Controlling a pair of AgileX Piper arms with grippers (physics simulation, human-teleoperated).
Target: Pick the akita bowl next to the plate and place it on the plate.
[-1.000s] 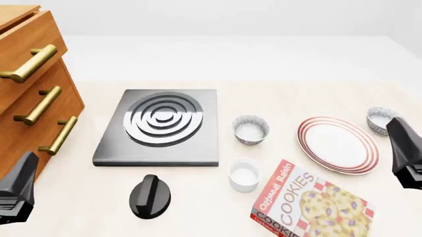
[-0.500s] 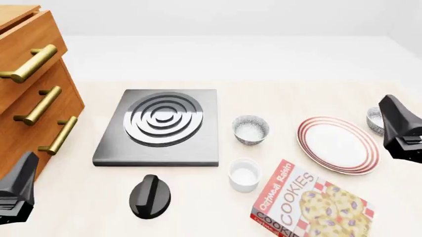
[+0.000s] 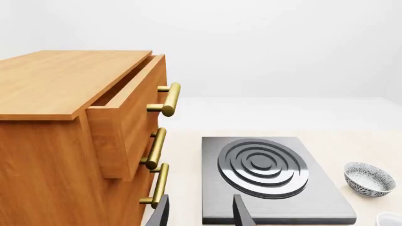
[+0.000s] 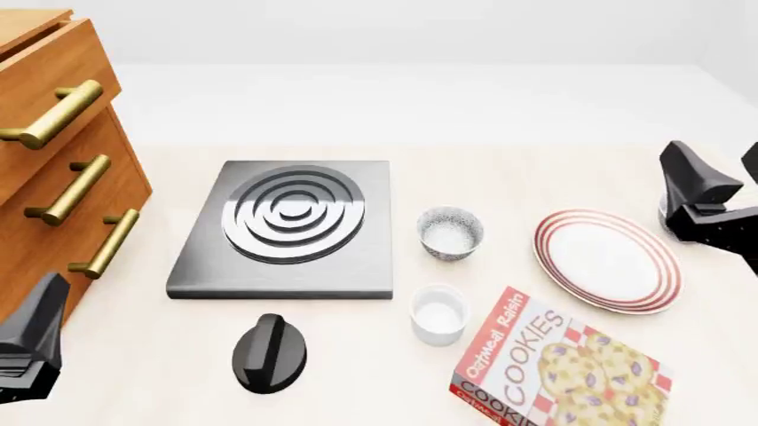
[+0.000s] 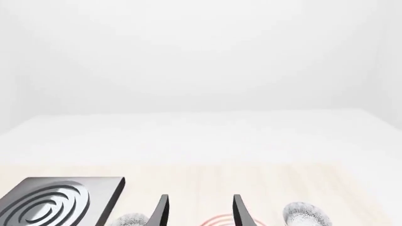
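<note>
left gripper (image 4: 30, 342): matte black, wedge-shaped housing that narrows to a point; lower part has a boxy, stepped edge
right gripper (image 4: 708, 209): same matte black, angular block with a pointed tip and a ridged step along its body
left fingers (image 3: 241, 212): two thin, dark grey blades, flat and tapering
right fingers (image 5: 239, 211): same thin dark blades, slightly curved
markings, cables, screws: cannot tell

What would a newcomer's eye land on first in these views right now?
Probably the red-ringed plate at the table's right, with the right gripper hanging open just beyond its far-right edge, covering the akita bowl there in the front view. Next, the dark grey burner plate at centre-left beside the wooden drawer cabinet, and the cookie box at the near edge.
</note>
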